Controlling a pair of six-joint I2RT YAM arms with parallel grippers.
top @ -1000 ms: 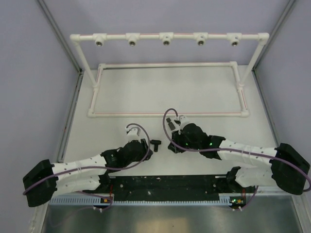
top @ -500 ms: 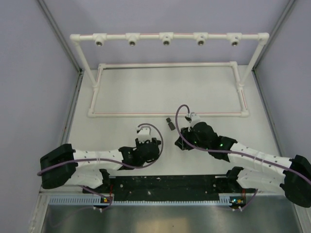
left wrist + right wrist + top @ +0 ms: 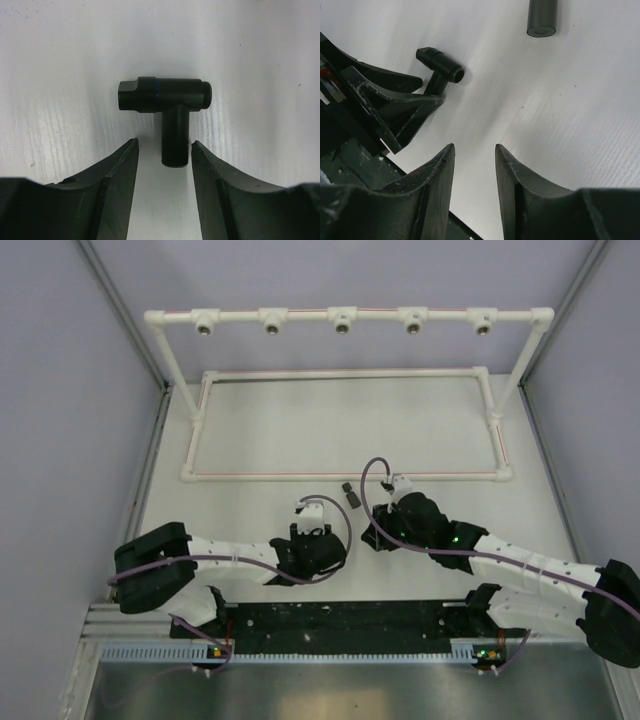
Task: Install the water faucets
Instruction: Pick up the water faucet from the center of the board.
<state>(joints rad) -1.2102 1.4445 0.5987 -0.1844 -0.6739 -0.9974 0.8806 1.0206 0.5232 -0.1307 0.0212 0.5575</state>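
item 1. t-shaped faucet (image 3: 165,97): black plastic, lying flat on the white surface (image 3: 260,45) at the centre of the left wrist view. its cross bar runs side to side and its threaded stem points down the frame.

item 2. left tool (image 3: 163,148): fingers spread, one on either side of the stem, with a slim gap on each side. we see no contact. we judge it is lined up so that a pinch takes the stem and leaves the cross bar free.

item 3. stubby cylinder faucet (image 3: 541,18): upper right of the right wrist view, loose on the surface, apart from both tools.

item 4. right tool (image 3: 474,152): fingers spread with nothing between them, over bare surface. we judge it is standing aside to give the left arm room.

item 5. white pipe frame (image 3: 340,316): top of the overhead view, with five metal-ringed sockets (image 3: 342,328) along its upper bar, none holding a faucet. we judge installation has not begun.
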